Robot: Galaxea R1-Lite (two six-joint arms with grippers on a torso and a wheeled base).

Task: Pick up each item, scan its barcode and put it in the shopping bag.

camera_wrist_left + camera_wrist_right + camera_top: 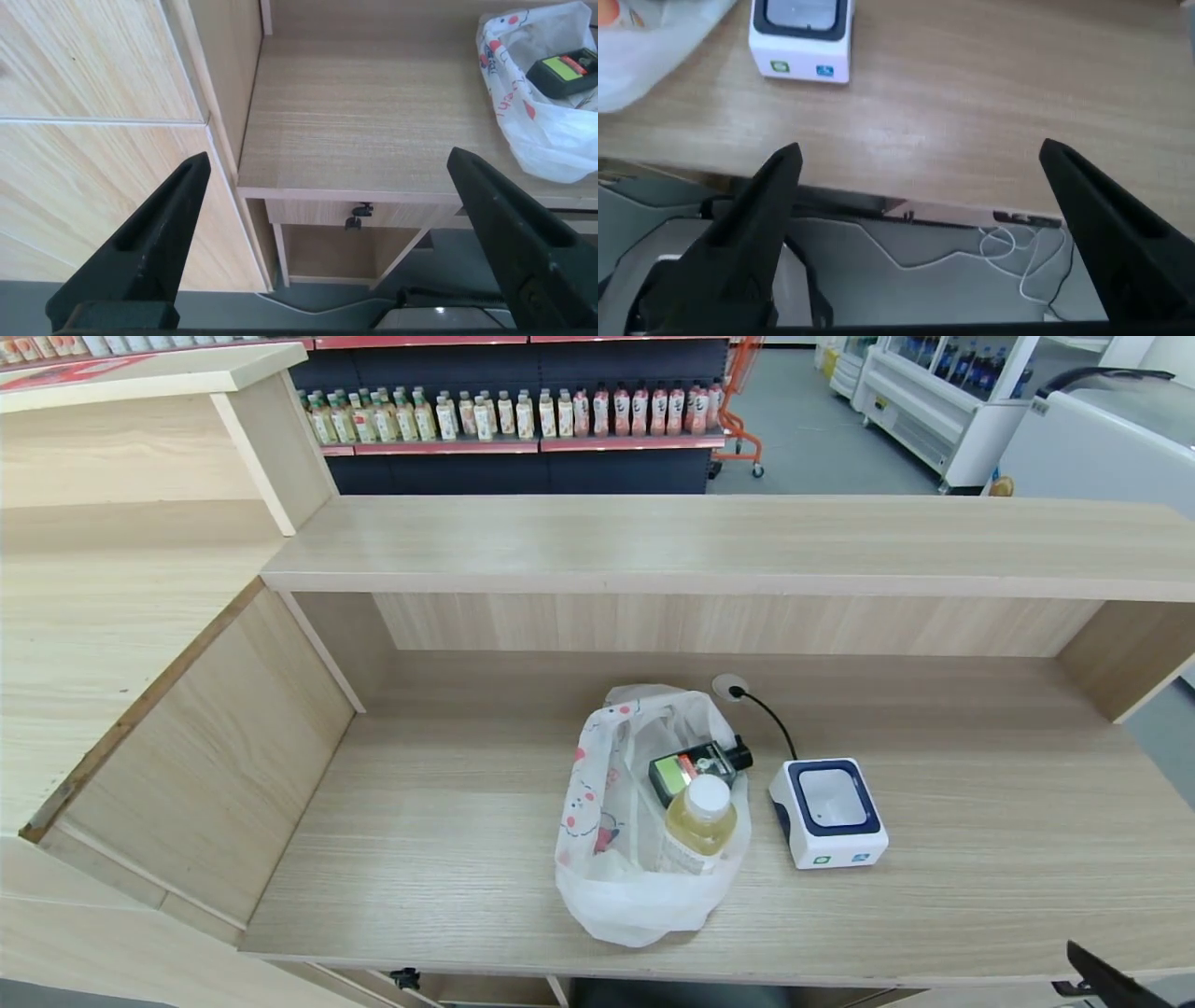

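Since 2 items (700, 817) sit in the shopping bag (597, 887) mid-frame, my left gripper (327, 159) and right gripper (920, 147) hang wide open, empty

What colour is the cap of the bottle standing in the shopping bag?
The cap is white; clearest in the head view.

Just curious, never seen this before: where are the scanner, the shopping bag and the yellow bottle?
scanner (829, 800), head view, on its top window.
shopping bag (607, 896), head view, on its lower white wall.
yellow bottle (707, 795), head view, on its white cap.
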